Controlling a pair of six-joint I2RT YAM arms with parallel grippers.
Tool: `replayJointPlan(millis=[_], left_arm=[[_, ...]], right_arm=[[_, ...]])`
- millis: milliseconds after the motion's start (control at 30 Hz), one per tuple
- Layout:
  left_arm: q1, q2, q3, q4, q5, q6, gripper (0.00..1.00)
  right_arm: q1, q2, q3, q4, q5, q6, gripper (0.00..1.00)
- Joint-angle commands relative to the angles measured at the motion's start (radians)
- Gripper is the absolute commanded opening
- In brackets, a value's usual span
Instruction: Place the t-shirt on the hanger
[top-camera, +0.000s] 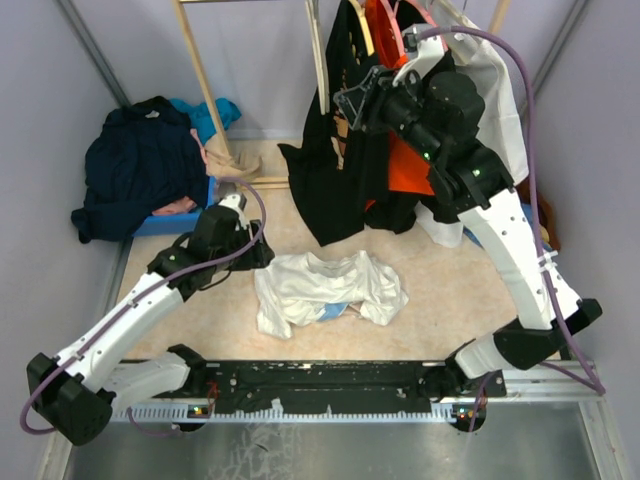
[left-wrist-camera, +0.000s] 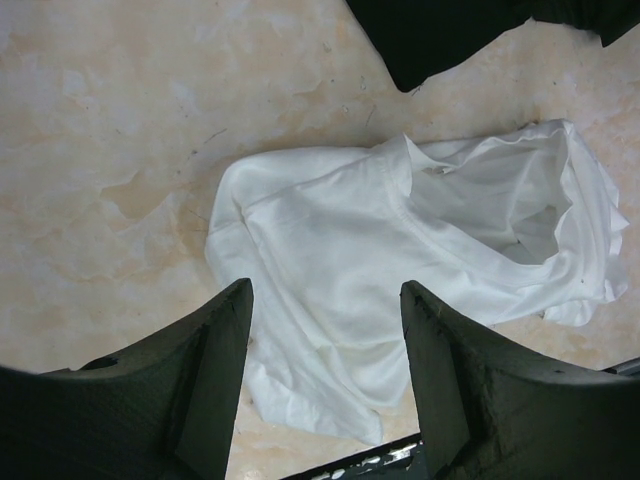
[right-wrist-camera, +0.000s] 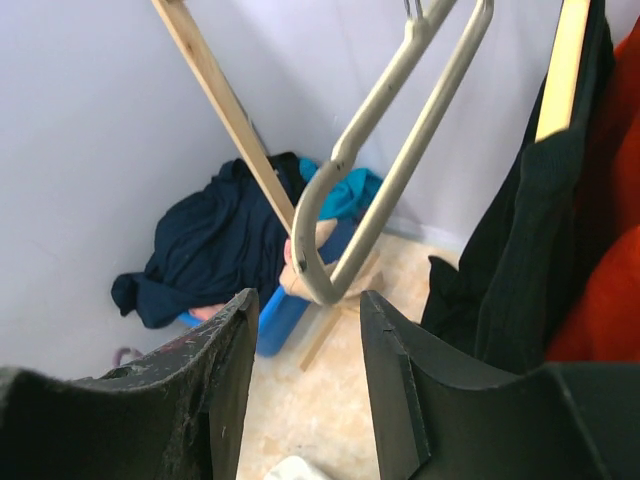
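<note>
The white t-shirt (top-camera: 325, 290) lies crumpled on the floor at the centre, with a bit of blue print showing at its front edge. In the left wrist view it (left-wrist-camera: 400, 250) spreads below my left gripper (left-wrist-camera: 326, 300), which is open and empty just above its left part. In the top view the left gripper (top-camera: 260, 252) sits at the shirt's left edge. My right gripper (top-camera: 348, 105) is raised at the clothes rack, open and empty. In the right wrist view the pale grey hanger (right-wrist-camera: 395, 150) hangs right in front of the right gripper (right-wrist-camera: 308, 305), its rounded end just above the fingertips.
A pile of dark navy clothes (top-camera: 145, 165) lies on a blue bin (top-camera: 165, 222) at the back left. Wooden rack legs (top-camera: 205, 75) stand behind. A black garment (top-camera: 345, 195), an orange one (top-camera: 410, 165) and a plain white one (top-camera: 495, 90) hang around the right arm.
</note>
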Motion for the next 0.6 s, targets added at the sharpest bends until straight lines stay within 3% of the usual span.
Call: replayJointPlan(millis=[0, 333, 567], left_arm=[[0.001, -0.016, -0.016, 0.023, 0.031, 0.013, 0.67], [0.002, -0.039, -0.017, 0.019, 0.021, 0.020, 0.67], [0.002, -0.055, -0.013, 0.012, 0.007, 0.025, 0.68]], right_arm=[[-0.003, 0.028, 0.073, 0.070, 0.020, -0.031, 0.45], [-0.003, 0.089, 0.114, 0.114, -0.013, -0.017, 0.44], [-0.003, 0.129, 0.164, 0.089, 0.032, -0.028, 0.34]])
